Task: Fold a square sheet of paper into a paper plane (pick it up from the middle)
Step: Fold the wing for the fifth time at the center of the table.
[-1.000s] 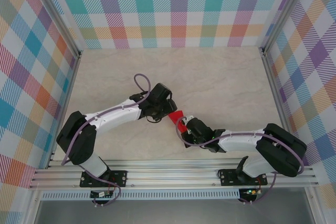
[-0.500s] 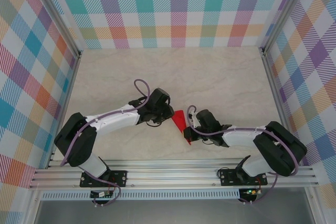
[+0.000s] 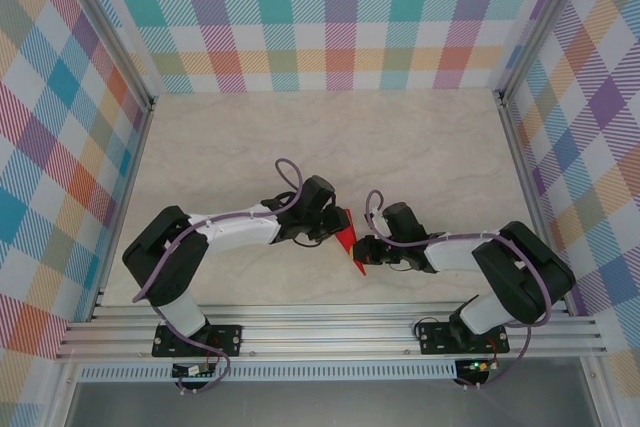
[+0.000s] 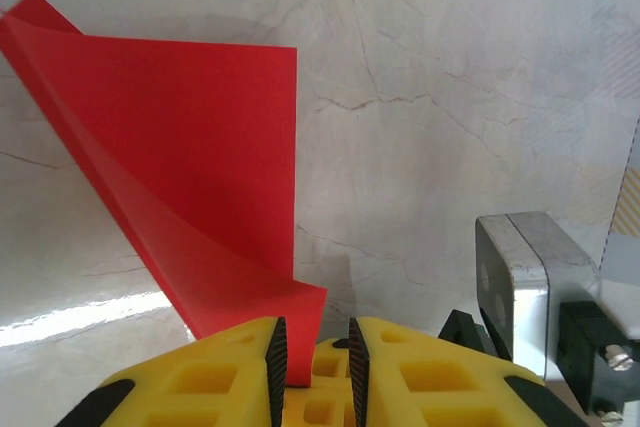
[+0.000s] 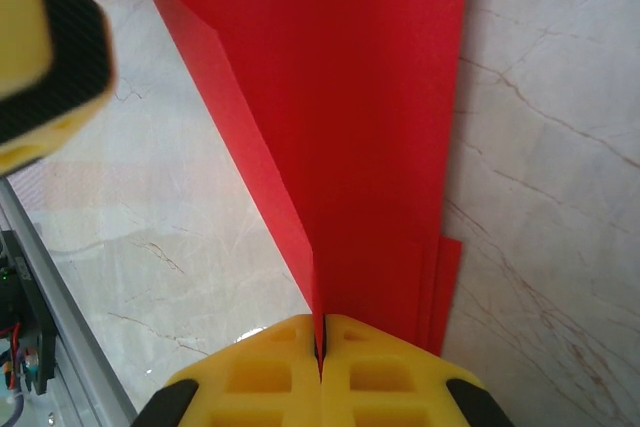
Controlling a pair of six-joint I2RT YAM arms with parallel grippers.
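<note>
FREE: far half of table (image 3: 400,137), both side strips | BLOCKED: centre-front, left gripper (image 3: 335,223) and right gripper (image 3: 366,250) close together, paper plane (image 3: 349,237) between | LIMITS: plaid walls (image 3: 330,17) on three sides, rail (image 3: 330,332) at near edge

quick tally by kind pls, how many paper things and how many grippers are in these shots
paper plane, red: 1
grippers, yellow fingers: 2, the left gripper and the right gripper
total: 3
</note>
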